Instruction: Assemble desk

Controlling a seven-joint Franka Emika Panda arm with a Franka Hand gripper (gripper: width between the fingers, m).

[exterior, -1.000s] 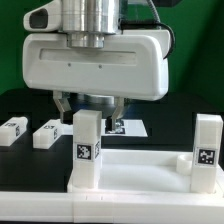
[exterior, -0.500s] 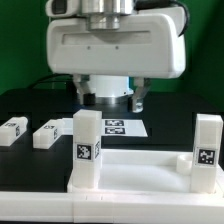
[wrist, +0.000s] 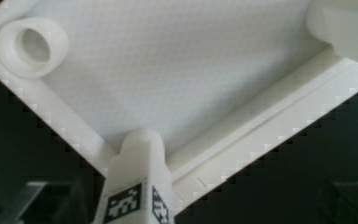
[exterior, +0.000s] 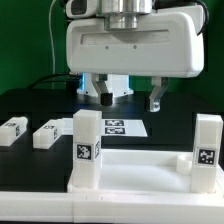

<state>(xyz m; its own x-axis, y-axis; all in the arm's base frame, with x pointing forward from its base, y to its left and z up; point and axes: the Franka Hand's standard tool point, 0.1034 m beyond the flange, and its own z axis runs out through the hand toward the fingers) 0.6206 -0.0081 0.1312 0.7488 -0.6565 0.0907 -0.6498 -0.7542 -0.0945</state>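
Note:
The white desk tabletop [exterior: 140, 175] lies at the front, rim up. Two legs stand upright in its corner sockets: one at the exterior view's left [exterior: 87, 150], one at the right [exterior: 207, 150]. Two loose legs [exterior: 12, 130] [exterior: 47, 133] lie on the black table at the left. My gripper [exterior: 119, 100] hangs above and behind the tabletop, open and empty, with its fingers [exterior: 154, 102] wide apart. The wrist view shows the tabletop [wrist: 158, 80] from above, an empty round socket [wrist: 34, 45] and the lower part of a standing leg [wrist: 140, 180].
The marker board [exterior: 118, 127] lies flat on the black table behind the tabletop, under the gripper. A green wall stands at the back.
The gripper has moved up and toward the exterior view's right, away from the left standing leg. Its fingers now stand wider apart. The legs and tabletop have not moved.

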